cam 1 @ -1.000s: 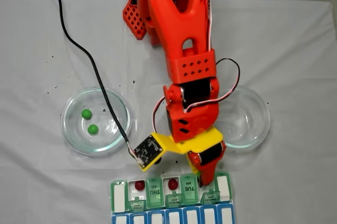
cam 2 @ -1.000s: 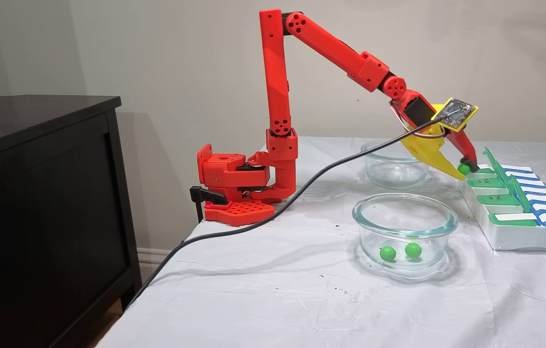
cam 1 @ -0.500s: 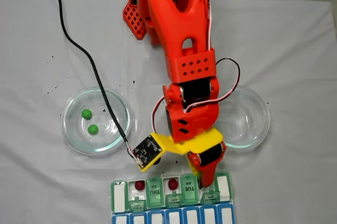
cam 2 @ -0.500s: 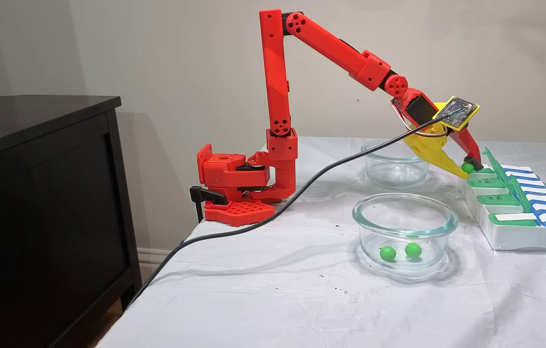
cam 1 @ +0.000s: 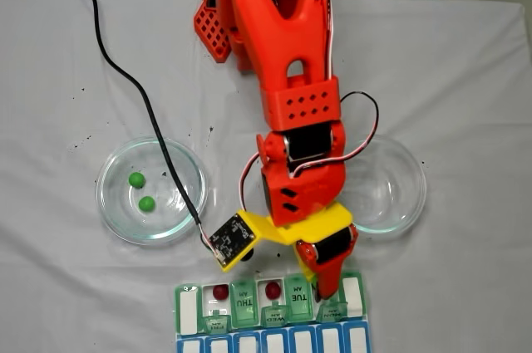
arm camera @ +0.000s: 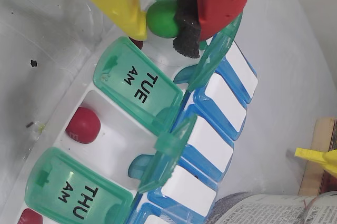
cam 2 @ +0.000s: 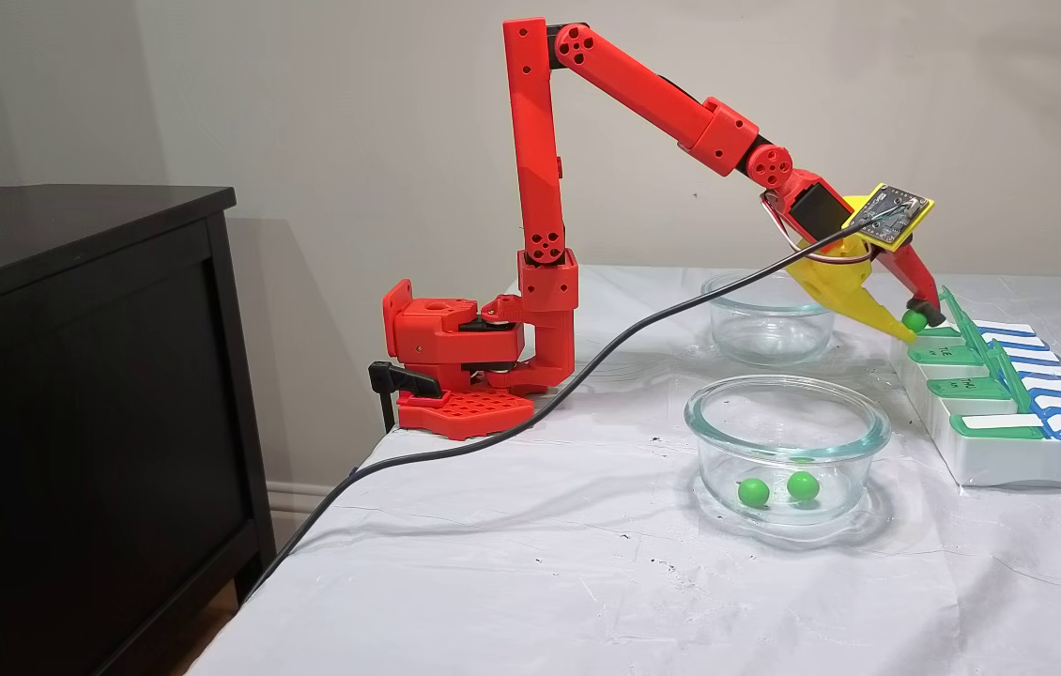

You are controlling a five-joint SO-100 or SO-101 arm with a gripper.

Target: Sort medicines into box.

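Note:
My gripper (arm camera: 164, 21) is shut on a green medicine ball (arm camera: 159, 17), pinched between the yellow finger and the black-padded red finger. It hangs just above the box (arm camera: 139, 84), over an open compartment beside the TUE AM lid. The side fixed view shows the gripper (cam 2: 911, 321) at the box's (cam 2: 1009, 465) far end. From above, the gripper (cam 1: 321, 288) covers the right part of the box (cam 1: 187, 311). Three red balls (cam 1: 219, 291) (cam 1: 272, 289) lie in open compartments. Two green balls (cam 1: 136, 179) (cam 1: 146, 203) rest in the left glass dish (cam 1: 112, 212).
An empty glass dish (cam 1: 399, 195) stands right of the arm. A black cable (cam 1: 125, 79) crosses the white cloth to the wrist camera board (cam 1: 231, 239). A black cabinet (cam 2: 80, 376) stands left of the table. Printed paper (arm camera: 274, 213) lies beyond the box.
The gripper has shifted slightly further over the box, still holding the green ball. Dishes, box and other balls have stayed put.

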